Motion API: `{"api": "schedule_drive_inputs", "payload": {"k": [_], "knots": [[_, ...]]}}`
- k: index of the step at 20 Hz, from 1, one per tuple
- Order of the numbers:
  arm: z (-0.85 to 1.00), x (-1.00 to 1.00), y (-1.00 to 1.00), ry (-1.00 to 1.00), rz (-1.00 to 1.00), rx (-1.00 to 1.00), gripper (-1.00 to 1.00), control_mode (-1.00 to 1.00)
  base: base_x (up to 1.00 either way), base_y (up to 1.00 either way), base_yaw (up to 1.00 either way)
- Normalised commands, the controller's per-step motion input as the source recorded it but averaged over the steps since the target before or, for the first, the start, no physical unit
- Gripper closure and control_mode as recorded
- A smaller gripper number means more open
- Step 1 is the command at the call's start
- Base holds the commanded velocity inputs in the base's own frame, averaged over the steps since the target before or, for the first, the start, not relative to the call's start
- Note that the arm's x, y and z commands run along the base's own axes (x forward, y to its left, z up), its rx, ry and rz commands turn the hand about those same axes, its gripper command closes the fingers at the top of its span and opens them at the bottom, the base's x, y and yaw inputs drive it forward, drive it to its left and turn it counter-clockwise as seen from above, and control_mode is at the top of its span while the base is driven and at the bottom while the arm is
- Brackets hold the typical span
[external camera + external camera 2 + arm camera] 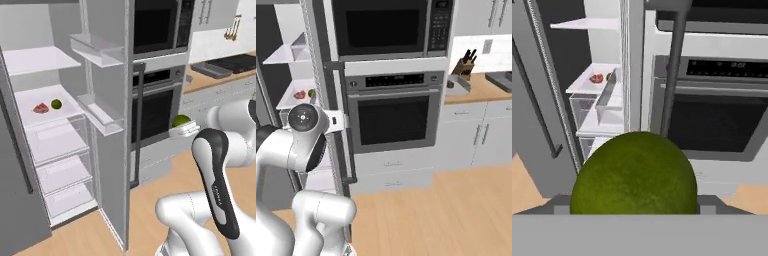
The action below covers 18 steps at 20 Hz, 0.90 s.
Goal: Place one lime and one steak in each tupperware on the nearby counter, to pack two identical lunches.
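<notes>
Hand view is dominated by the lime [634, 172], seated between the two finger tips of the gripper [633, 202], whose jaws are closed partway onto its sides; the fruit is held clear of any surface. In the left base view the same lime [180, 120] is seen at the gripper [182, 129], out in front of the oven [155, 107] and well away from the open fridge. Its skin is smooth, mottled yellow-green, and it is round, so no long axis need be reckoned with.

The move ahead is judged to turn on one relation: the tupperware [211, 69] lies on the counter [207, 82] far to the right of the gripper and higher, near that worktop's front edge, so a carry rightward and upward is called for.

Left behind on the fridge shelf [30, 120], a second lime [56, 104] sits just beside the red-pink steak [41, 107], towards the shelf's front edge.
</notes>
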Motion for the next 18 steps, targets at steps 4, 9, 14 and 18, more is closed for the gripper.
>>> {"api": "schedule_drive_inputs", "payload": {"k": [4,9,14,18], "knots": [[0.00,0.00,0.00,0.00,0.00,0.00,1.00,1.00,0.00,-1.00,-0.57],[0.00,0.00,0.00,0.00,0.00,0.00,1.00,1.00,0.41,-0.76,-0.50],[0.00,0.00,0.00,0.00,0.00,0.00,1.00,1.00,1.00,-0.12,-0.24],[0.00,0.00,0.00,0.00,0.00,0.00,1.00,1.00,1.00,0.04,-0.04]]}}
